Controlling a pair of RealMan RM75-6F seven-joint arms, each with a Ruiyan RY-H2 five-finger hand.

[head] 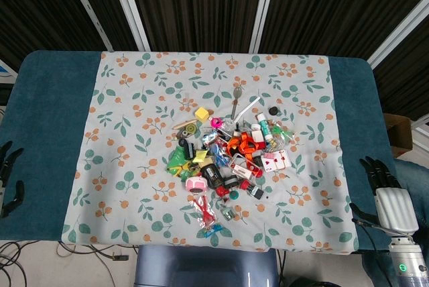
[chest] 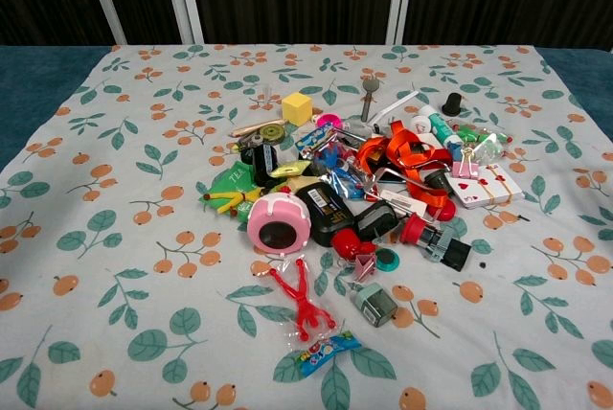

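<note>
Fingers of the left hand [head: 9,178] spread, holding nothing, over the table's [head: 47,139] blue left end, well apart from everything. Mid-cloth, a pile of small things: pink tape measure [chest: 277,222], orange lanyard [chest: 410,161], playing cards [chest: 483,185]. Right hand [head: 383,186] at the right edge, fingers apart, holding nothing.

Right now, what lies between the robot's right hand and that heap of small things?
Only bare blue table and floral cloth lie between the right hand and the heap, shown in the head view.
</note>
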